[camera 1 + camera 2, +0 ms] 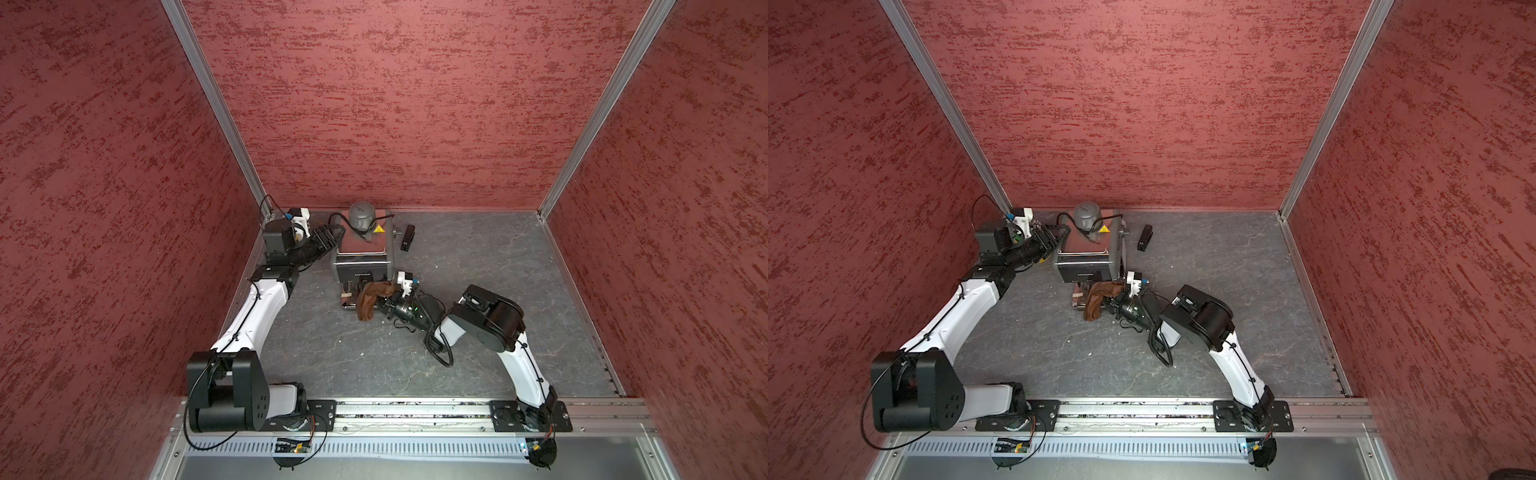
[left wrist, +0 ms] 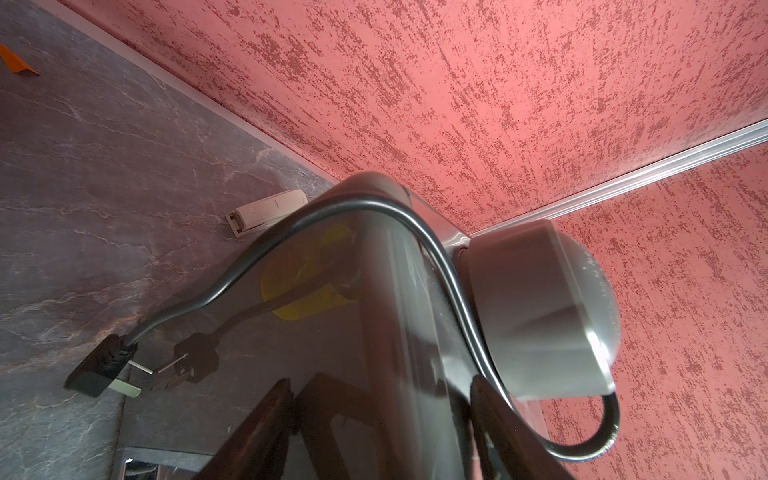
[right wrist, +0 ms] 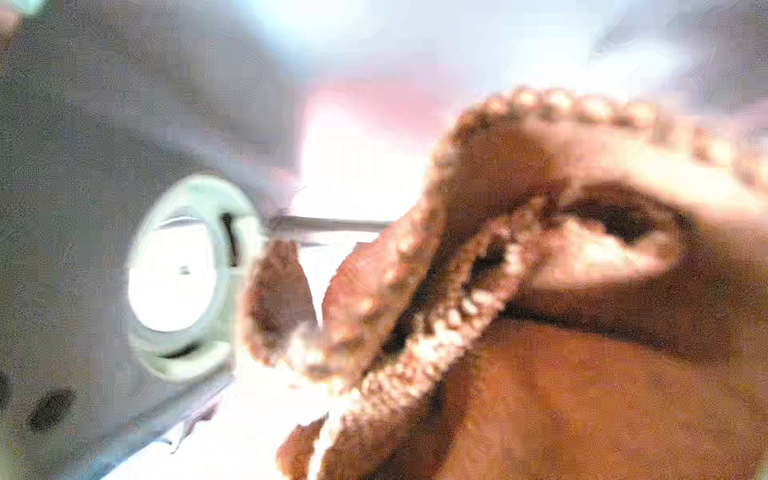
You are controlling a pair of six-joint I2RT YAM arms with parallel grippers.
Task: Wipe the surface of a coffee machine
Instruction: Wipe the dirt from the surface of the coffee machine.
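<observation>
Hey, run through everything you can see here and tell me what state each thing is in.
coffee machine, upright, near the back wall.
power cord, unplugged, draped over the machine's top.
brown cloth, bunched, hanging over the drip tray.
right end effector, shut on the brown cloth.
left end effector, jaws apart, against the machine's side.
small black object, lying flat beside the machine, untouched.
</observation>
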